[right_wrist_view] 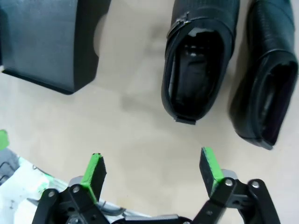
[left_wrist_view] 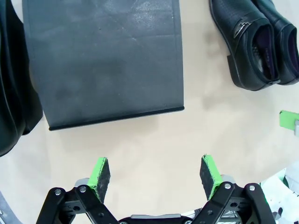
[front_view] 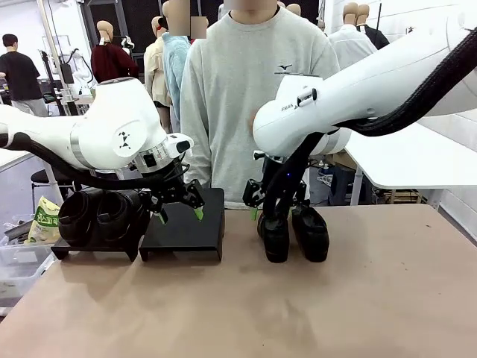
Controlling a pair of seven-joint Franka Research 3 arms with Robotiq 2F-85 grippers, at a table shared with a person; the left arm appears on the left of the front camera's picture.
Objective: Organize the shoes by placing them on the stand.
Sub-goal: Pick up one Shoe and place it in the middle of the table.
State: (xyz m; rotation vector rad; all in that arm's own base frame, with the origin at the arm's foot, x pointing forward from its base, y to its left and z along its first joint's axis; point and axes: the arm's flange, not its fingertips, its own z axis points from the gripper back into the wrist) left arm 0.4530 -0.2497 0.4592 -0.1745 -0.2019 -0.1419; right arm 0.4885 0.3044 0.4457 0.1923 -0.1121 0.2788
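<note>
Left gripper [left_wrist_view: 154, 171], right gripper [right_wrist_view: 152, 164]: fingers spread, empty. Right may nudge shoe [right_wrist_view: 201, 60] into its neighbour [right_wrist_view: 264, 79], spoiling the grasp.

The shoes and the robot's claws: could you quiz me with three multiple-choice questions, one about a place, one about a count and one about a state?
1. Where is the pair of shoes off the stands?
A) on the table, right of the empty stand
B) in the person's hands
C) on top of the empty stand

2. How many shoes sit on the left stand?
A) none
B) two
C) four

3. The left gripper is:
A) shut on a shoe
B) open and empty
C) shut on a stand

Answers:
1 A: both stand on the bare tabletop beside the stands.
2 B: two shoes rest side by side on it.
3 B: its green pads stand wide apart with nothing between them.
</note>
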